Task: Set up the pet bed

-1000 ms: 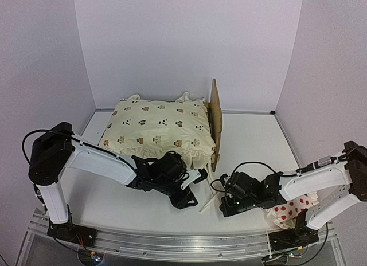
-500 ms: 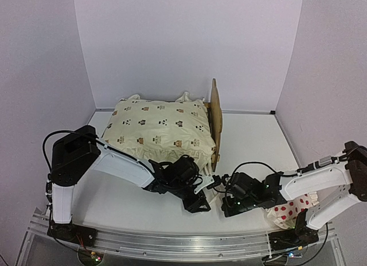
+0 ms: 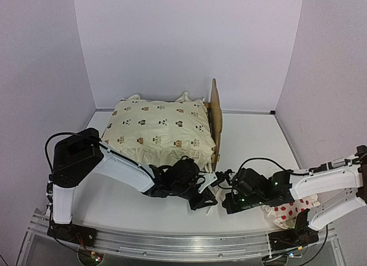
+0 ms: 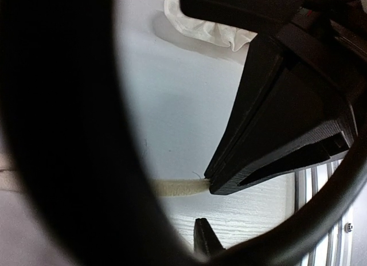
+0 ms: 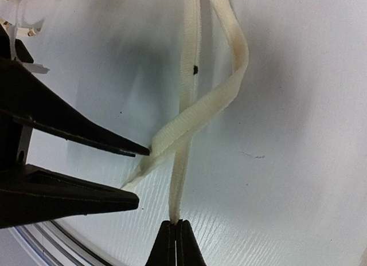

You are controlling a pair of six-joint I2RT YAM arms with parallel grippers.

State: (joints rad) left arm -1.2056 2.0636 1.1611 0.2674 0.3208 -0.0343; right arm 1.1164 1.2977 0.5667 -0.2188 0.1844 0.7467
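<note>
1. The pet bed (image 3: 215,114) stands at the back of the surface (image 3: 252,140), headboard on the right, under a cream cover (image 3: 160,128)
2. My left tool (image 5: 139,177) is narrowly parted, with a cream tie (image 5: 212,102) between its fingers
3. My right tool (image 5: 176,226) is pinched tight on the second tie (image 5: 179,186)

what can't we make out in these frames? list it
- Top view: the pet bed base and rails are under the cream cover; only the headboard shows.
- Top view: the dotted pillow is mostly behind the right arm.
- Left wrist view: a dark blur blocks most of it, so the left gripper contact with the looped tie is unclear.
- Right wrist view: where the straight tie in the right gripper attaches is cut off by the top edge.
</note>
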